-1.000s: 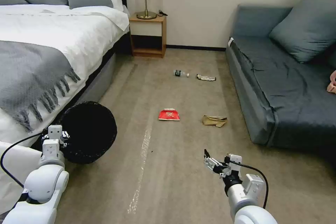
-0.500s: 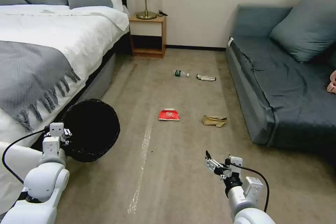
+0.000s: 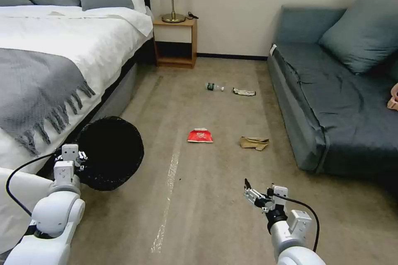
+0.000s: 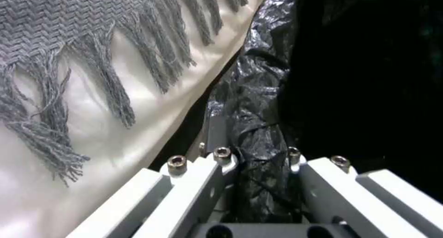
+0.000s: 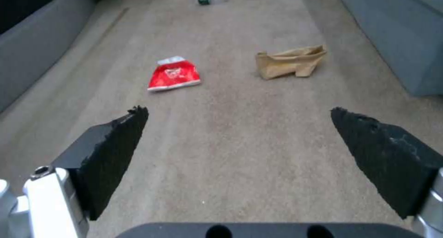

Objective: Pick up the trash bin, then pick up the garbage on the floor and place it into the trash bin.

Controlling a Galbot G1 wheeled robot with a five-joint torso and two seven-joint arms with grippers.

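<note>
Carpet [image 3: 199,198] lies littered between bed [image 3: 49,62] and sofa [image 3: 331,103]; trash bin [image 3: 110,153] is clamped at its rim by left gripper [image 3: 70,161], right gripper [image 3: 248,190] held wide.

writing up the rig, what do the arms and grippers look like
Both arms are glossy white with rounded joint housings and a black cable looping beside each wrist. The left gripper has white angular links with silver socket screws. The right gripper carries wedge-shaped black foam pads on silver-white mounts.

Soft, even room light brightens the carpet [image 3: 199,198] with only faint shadows. A pale glare streak [image 3: 168,198] runs along it. The left wrist view is dim and blurred near the bin liner [image 4: 263,103].
</note>
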